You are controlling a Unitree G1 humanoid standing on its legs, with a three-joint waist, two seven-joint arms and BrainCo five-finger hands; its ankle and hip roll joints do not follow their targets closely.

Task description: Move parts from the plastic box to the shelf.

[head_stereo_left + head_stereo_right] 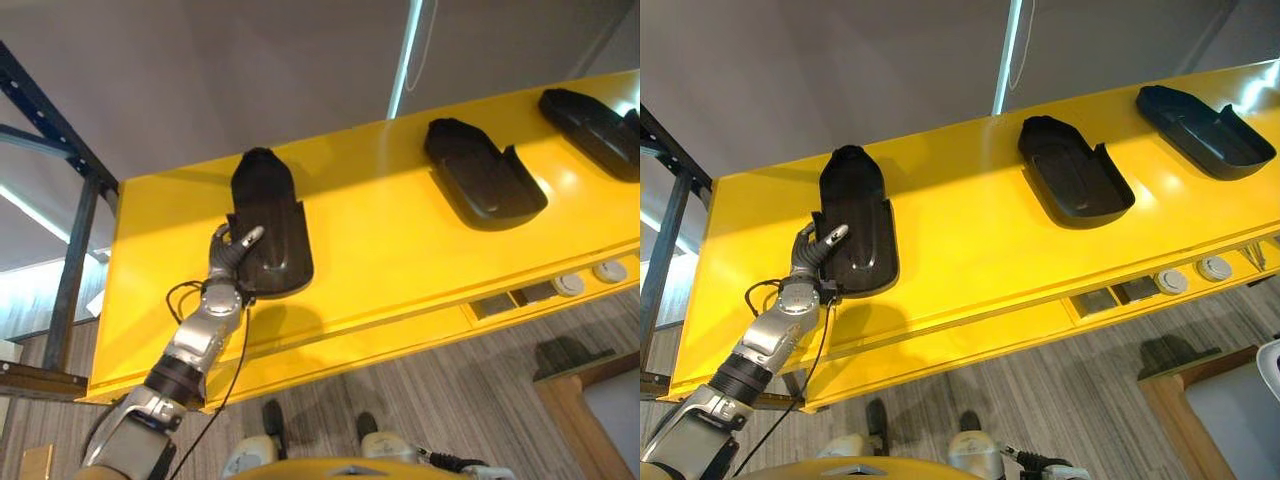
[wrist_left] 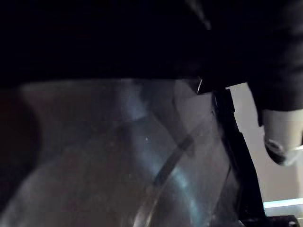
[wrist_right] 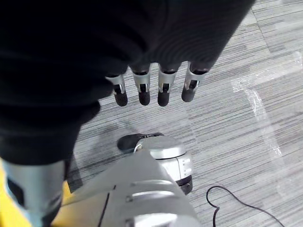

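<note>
Three black moulded parts lie on the yellow shelf (image 1: 390, 250). My left hand (image 1: 228, 258) reaches up from the lower left to the leftmost black part (image 1: 268, 215). Its thumb lies inside the part's near end and its fingers are by the left rim, but it is open, not shut on the part. The left wrist view shows that part's dark inner surface (image 2: 142, 156) from very close. The middle part (image 1: 482, 175) and the right part (image 1: 595, 125) rest on the shelf, untouched. My right hand (image 3: 143, 87) hangs low over the carpet with straight fingers, holding nothing.
A dark steel rack frame (image 1: 72, 260) stands at the shelf's left end. Small round things (image 1: 570, 285) and dark boxes sit on the lower shelf at the right. A wooden-edged box (image 1: 590, 400) stands on the floor at the lower right.
</note>
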